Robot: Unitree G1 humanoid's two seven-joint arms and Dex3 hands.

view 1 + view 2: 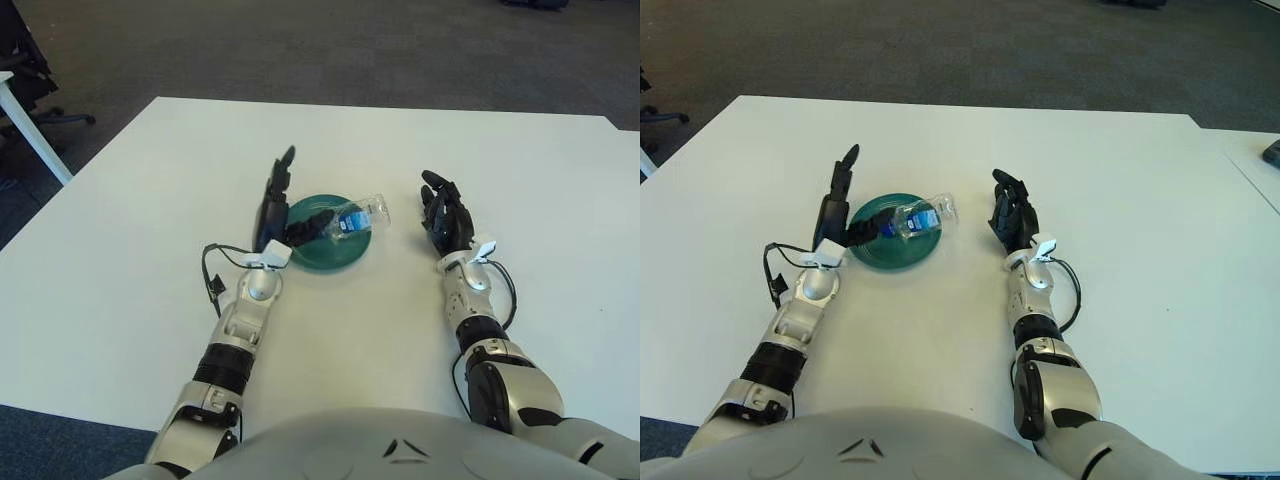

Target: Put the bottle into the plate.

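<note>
A clear plastic bottle with a blue label lies on its side in the dark green plate, its base end sticking out over the plate's right rim. My left hand is at the plate's left edge, fingers spread: one points away up the table, another reaches over the plate to the bottle's cap. It holds nothing. My right hand shows to the right of the plate, fingers relaxed and empty, apart from the bottle.
The white table extends widely around the plate. A black office chair and a white table leg stand off the far left corner. A small dark object lies at the far right edge. Dark carpet lies beyond.
</note>
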